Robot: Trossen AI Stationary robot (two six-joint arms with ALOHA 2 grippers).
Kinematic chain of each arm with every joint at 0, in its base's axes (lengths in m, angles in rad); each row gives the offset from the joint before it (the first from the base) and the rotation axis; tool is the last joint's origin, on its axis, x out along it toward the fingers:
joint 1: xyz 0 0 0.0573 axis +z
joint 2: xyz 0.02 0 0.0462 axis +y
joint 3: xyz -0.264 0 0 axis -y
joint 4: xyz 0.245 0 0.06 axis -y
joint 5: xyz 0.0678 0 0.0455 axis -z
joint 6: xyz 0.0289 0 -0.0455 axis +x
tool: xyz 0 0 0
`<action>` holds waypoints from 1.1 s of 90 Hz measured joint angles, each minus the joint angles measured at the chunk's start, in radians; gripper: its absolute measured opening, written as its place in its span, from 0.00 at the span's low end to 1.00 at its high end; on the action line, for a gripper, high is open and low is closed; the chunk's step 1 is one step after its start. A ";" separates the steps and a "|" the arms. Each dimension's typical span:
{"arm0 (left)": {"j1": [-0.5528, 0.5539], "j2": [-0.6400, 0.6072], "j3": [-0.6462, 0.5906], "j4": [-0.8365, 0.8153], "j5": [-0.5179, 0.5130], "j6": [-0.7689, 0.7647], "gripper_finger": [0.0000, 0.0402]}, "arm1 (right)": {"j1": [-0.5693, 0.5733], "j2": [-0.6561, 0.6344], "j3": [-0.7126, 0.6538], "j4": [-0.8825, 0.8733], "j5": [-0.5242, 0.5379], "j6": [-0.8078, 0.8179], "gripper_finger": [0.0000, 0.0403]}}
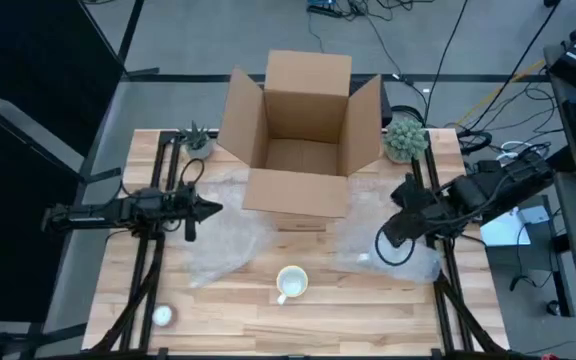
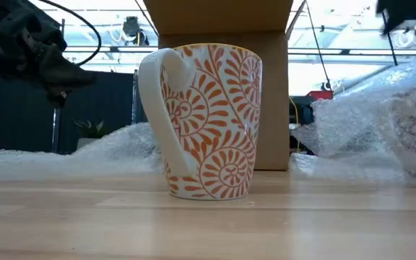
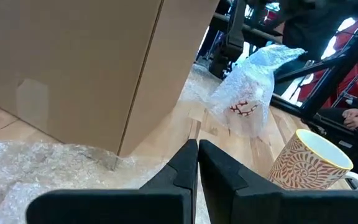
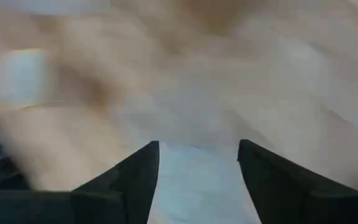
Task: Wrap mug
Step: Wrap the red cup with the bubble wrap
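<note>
- The mug (image 1: 291, 284), white with orange leafy swirls, stands upright on the wooden table (image 1: 368, 320) near its front edge, about midway between the two arms, with nothing gripping it.
- Behind it sits an open cardboard box (image 1: 298, 135), flaps spread.
- A sheet of bubble wrap (image 1: 223, 250) lies flat on the table to the mug's left, and a second piece (image 1: 403, 262) lies crumpled to its right; neither touches the mug that I can see.
- The left gripper (image 1: 208, 209) hangs over the left side of the table beside the box, its fingers (image 3: 185, 163) pressed together with nothing between them.
- The right gripper (image 1: 389, 240) is down over the right-hand bubble wrap, fingers (image 4: 143, 163) spread apart with the wrap showing pale in the gap.
- Two small potted plants (image 1: 405, 137) flank the box at the back corners.
</note>
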 joint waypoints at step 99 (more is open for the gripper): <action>0.000 0.000 -0.001 0.003 0.000 -0.001 0.01 | 0.092 0.185 -0.443 0.315 -0.088 0.179 0.20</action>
